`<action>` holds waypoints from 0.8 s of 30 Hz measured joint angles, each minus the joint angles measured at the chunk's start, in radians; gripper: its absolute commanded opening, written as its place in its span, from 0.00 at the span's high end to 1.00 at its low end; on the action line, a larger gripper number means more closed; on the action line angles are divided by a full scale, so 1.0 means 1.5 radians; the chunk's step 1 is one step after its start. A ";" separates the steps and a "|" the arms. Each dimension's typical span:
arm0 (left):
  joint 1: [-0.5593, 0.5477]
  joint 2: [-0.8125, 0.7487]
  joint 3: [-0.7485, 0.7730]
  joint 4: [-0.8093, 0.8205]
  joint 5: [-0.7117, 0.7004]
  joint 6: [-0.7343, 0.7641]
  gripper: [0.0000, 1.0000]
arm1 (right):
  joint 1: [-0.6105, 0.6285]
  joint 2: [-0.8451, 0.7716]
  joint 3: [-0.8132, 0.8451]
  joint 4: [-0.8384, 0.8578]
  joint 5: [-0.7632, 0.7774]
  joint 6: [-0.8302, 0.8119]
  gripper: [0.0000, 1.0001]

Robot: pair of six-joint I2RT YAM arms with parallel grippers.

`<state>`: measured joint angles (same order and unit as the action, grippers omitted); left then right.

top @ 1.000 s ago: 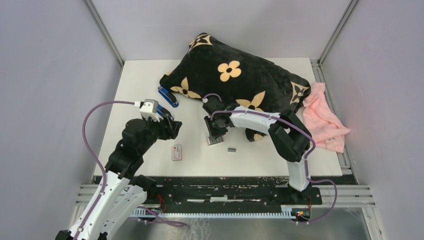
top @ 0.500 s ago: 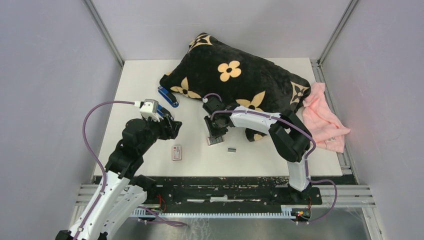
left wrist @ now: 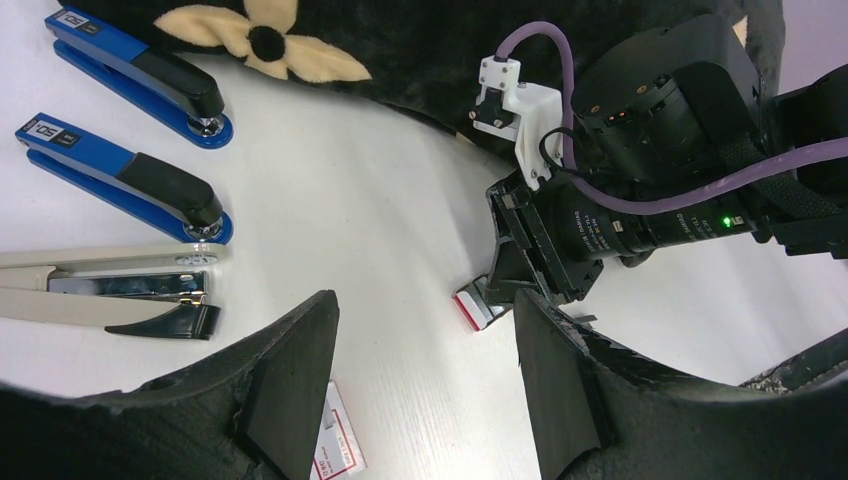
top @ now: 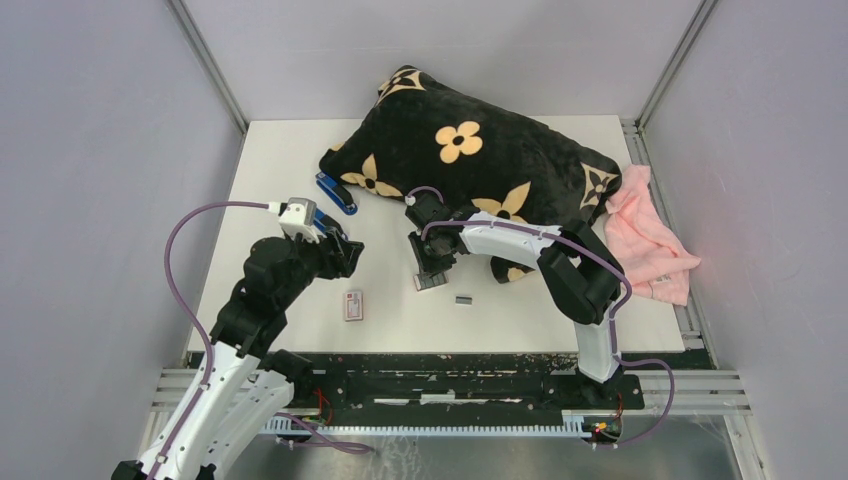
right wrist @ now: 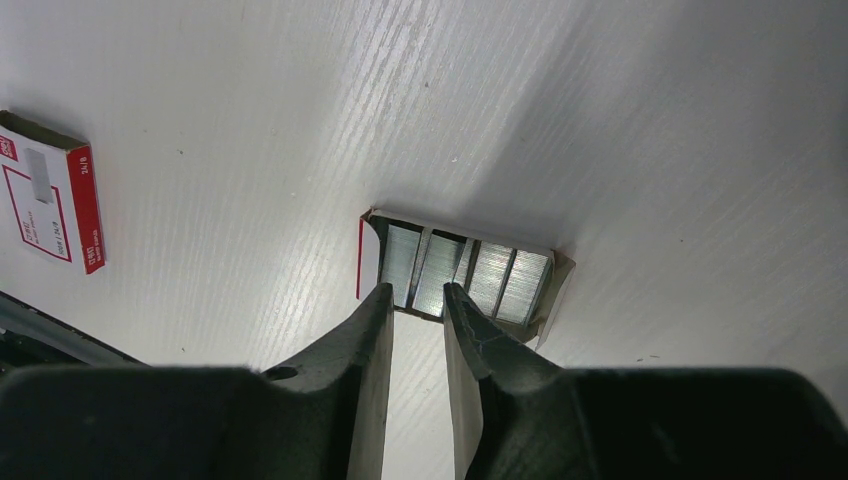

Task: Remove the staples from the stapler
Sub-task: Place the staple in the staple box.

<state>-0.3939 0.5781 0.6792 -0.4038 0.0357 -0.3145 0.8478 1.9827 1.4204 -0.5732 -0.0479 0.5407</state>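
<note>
Right gripper (right wrist: 417,293) narrow, tips at staples (right wrist: 500,280) in open box (right wrist: 367,258) (grip cannot be told); left gripper (left wrist: 425,340) wide, empty, left of open box.

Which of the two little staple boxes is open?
The box at the right pincer's tips: silvery staples show inside. The other box, off to one side, shows only its printed red-and-white face.
</note>
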 measured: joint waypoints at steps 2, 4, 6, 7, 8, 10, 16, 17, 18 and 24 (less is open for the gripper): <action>0.000 0.000 0.000 0.002 0.000 0.000 0.28 | 0.000 0.000 0.000 0.000 0.000 0.000 0.69; 0.000 0.000 0.000 0.002 0.000 0.000 0.28 | 0.000 0.001 0.000 0.000 0.000 0.000 0.69; 0.000 0.000 0.000 0.002 0.000 0.000 0.28 | 0.000 0.001 0.000 0.000 0.000 0.000 0.69; 0.000 0.000 0.000 0.002 0.000 0.000 0.28 | 0.000 0.002 0.000 0.000 -0.001 0.000 0.69; 0.000 0.000 0.000 0.002 0.000 0.000 0.28 | 0.000 0.002 0.000 0.000 -0.001 0.000 0.69; 0.000 0.000 0.000 0.002 0.000 0.000 0.28 | 0.000 0.003 0.000 0.000 -0.001 0.000 0.69; 0.000 0.000 0.000 0.002 0.000 0.000 0.28 | 0.000 0.008 0.000 0.001 -0.002 0.000 0.69; 0.000 0.000 0.000 0.002 0.000 0.000 0.28 | 0.000 0.008 0.000 0.000 -0.002 0.000 0.69; 0.000 0.000 0.000 0.002 0.000 0.000 0.28 | 0.000 0.008 0.000 0.001 -0.003 0.000 0.69; 0.000 0.000 0.000 0.002 0.001 0.000 0.28 | 0.000 0.009 0.000 0.001 -0.002 0.000 0.68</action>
<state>-0.3939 0.5781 0.6792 -0.4011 0.0364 -0.3145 0.8478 1.9961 1.4204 -0.5724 -0.0513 0.5411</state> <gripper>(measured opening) 0.720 0.313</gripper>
